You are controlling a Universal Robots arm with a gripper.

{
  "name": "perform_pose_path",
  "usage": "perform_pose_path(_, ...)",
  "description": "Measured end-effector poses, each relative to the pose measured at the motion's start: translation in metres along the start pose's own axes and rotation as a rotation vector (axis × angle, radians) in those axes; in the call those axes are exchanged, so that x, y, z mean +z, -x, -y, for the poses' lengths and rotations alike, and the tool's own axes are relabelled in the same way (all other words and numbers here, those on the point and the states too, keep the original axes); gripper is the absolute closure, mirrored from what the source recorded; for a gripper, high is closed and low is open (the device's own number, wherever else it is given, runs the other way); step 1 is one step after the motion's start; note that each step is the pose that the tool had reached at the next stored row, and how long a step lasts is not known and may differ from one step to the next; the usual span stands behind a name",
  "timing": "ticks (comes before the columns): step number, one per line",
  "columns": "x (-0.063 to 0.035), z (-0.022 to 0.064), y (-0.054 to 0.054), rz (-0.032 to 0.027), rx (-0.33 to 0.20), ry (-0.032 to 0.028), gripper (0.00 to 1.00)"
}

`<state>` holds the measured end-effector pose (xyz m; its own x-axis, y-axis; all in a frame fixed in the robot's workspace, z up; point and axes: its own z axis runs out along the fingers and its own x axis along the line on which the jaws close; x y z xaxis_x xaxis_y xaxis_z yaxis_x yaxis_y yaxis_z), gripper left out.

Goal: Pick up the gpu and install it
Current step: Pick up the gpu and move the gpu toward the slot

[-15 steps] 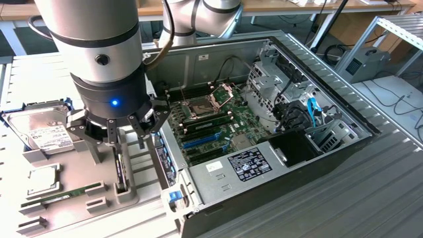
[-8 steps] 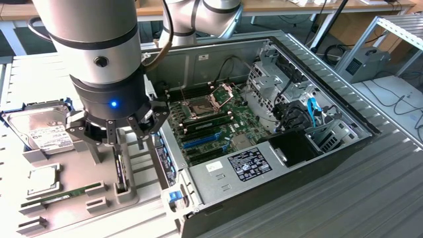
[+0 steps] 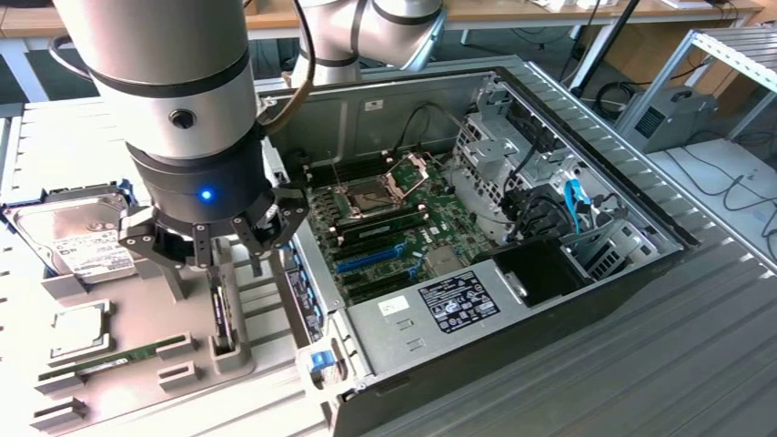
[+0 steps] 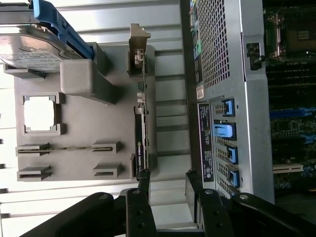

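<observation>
Black 2-finger gripper hung spread wide above thin black gpu card standing edgewise in grey plastic tray; jaws likely needed centring astride card.

Spread gripper seemingly beside gpu

An open computer case lies on its side on the surface, its motherboard exposed inside with a blue cable near its drive bays. To the exterior view's left of the case sits a gray holder tray carrying a silver hard drive, a square processor and a green memory stick.
</observation>
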<state>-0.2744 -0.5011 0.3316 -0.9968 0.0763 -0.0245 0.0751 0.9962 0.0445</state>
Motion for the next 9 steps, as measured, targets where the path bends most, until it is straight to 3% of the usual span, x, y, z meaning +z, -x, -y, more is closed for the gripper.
perform_pose_path(9,0.0032,-0.0035,-0.0064,0.0,0.0,0.0,0.58)
